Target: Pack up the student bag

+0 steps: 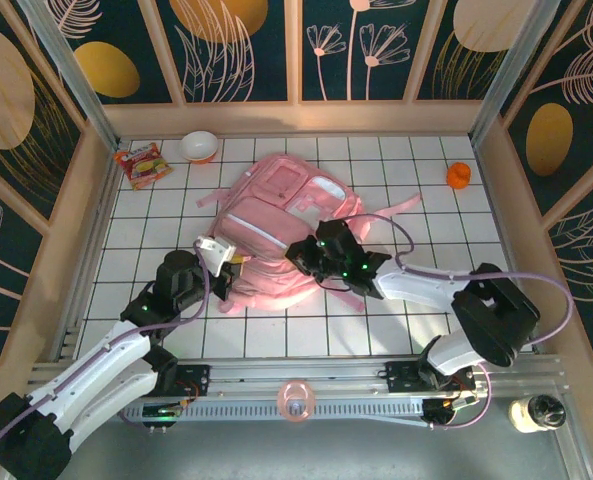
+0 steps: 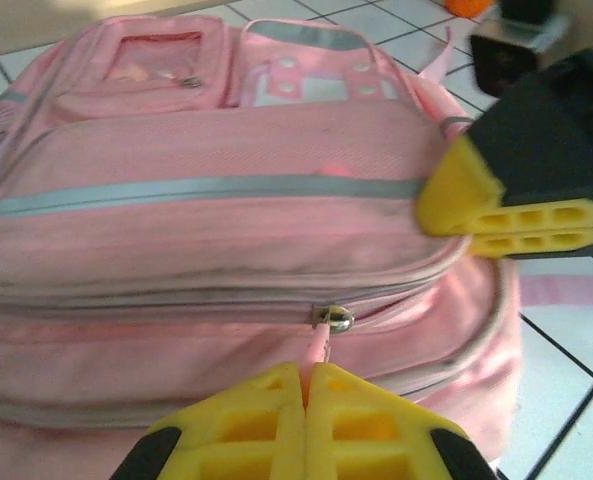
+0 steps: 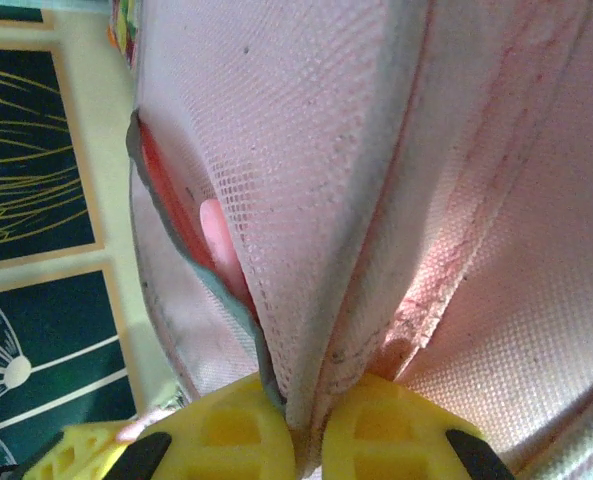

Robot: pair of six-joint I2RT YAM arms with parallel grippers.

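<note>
Student bag (image 1: 281,215): lies flat at the centre of the white tiled table (image 1: 146,230), front pockets facing up, straps trailing toward 3 o'clock.

Left gripper (image 1: 216,252): positioned at the bag's 8 o'clock edge. In the left wrist view its yellow fingers (image 2: 246,430) are pressed together on the pink zipper pull (image 2: 319,350), which hangs from the metal slider (image 2: 333,319) on the lower zip line. No gap shows between the pads apart from the tab.

Right gripper (image 1: 311,258): positioned at the bag's lower front, near its centre, a short way right of the left one. In the right wrist view its pads (image 3: 226,435) are pinched narrow on a fold of the bag's pink fabric at a seam. Next to the fold, toward 9 o'clock, a grey-edged opening shows a red interior.

Surroundings: a white bowl (image 1: 199,146) and a snack packet (image 1: 141,163) lie at 11 o'clock, near the far wall. A small orange object (image 1: 459,175) sits at 2 o'clock. None of the three touches the bag.
</note>
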